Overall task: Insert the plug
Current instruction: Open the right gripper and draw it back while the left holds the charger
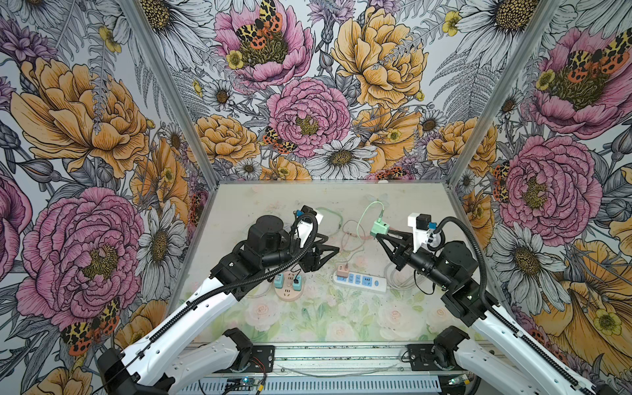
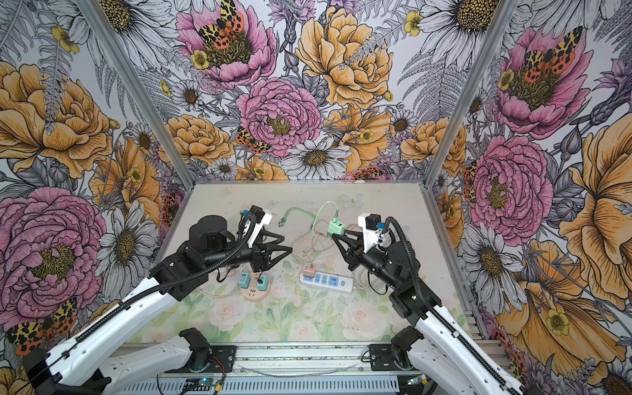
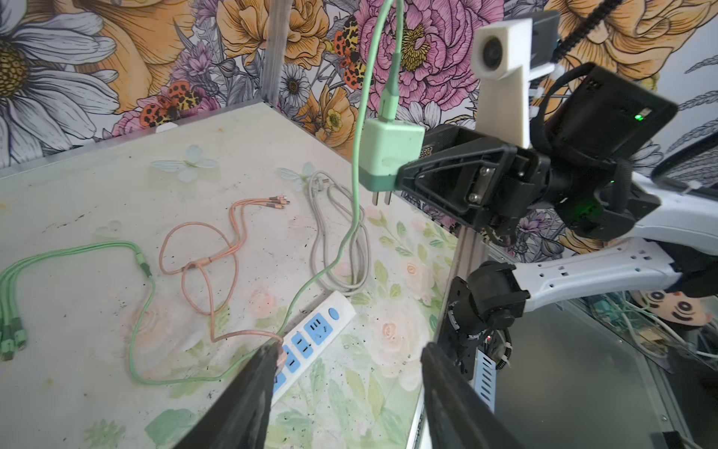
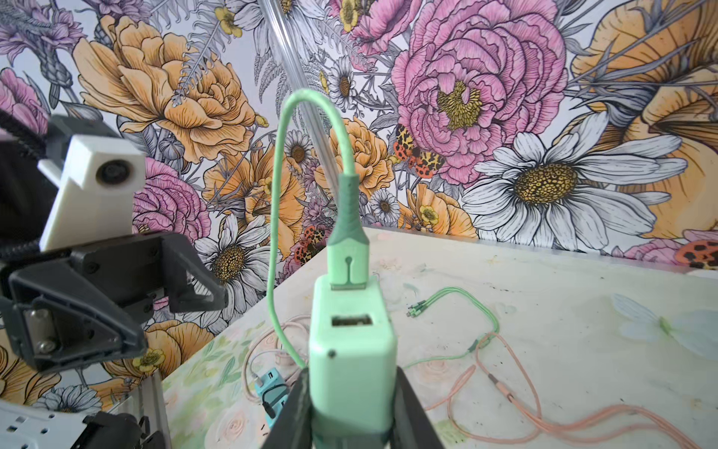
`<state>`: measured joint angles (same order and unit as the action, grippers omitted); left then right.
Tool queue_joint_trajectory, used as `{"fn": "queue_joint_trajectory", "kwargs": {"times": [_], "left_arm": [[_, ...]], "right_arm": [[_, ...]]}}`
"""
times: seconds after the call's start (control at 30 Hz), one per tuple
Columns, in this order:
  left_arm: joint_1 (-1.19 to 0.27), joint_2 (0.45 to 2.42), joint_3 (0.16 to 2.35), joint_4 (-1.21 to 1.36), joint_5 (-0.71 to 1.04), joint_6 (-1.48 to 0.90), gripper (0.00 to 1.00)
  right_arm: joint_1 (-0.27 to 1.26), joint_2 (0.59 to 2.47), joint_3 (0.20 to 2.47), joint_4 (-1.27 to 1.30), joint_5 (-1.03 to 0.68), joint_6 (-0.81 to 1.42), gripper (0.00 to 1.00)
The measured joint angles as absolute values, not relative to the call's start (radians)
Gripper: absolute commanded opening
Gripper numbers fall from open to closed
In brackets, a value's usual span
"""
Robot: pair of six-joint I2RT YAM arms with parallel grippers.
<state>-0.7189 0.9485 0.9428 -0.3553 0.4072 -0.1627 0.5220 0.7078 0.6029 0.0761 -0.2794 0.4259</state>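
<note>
Tabletop [image 1: 256, 201] pale, floral, speckled — flowered walls [image 1: 307, 113]; green plug [image 1: 380, 228] aloft.

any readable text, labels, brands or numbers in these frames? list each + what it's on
None legible in any view.
white power strip: any print too small to read.
green charger: the faces that show are plain, no marking.
round pink socket: any marks too small to read.
</note>
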Motion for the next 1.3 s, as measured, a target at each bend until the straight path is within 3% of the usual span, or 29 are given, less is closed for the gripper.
{"fn": "queue_joint_trajectory", "kwargs": {"times": [0.3, 0.5, 0.73, 1.3], "left_arm": [[-1.168, 0.965, 0.82, -0.049, 0.024, -0.118, 0.62], [-1.314, 1.142, 0.82, 0.149, -0.156, -0.024, 0.62], [-1.3, 1.225, 0.808, 0.308, -0.283, 0.03, 0.63], [-1.168, 1.281, 0.796, 0.515, -0.316, 0.041, 0.64]], "right_arm": [[0.522, 0.744, 0.657, 0.014, -0.162, 0.656, 0.0], [0.522, 0.759, 0.688, 0.002, -0.15, 0.781, 0.0], [0.522, 0.773, 0.713, -0.012, -0.175, 0.877, 0.0], [0.522, 0.814, 0.714, 0.001, -0.305, 1.035, 0.0]]}}
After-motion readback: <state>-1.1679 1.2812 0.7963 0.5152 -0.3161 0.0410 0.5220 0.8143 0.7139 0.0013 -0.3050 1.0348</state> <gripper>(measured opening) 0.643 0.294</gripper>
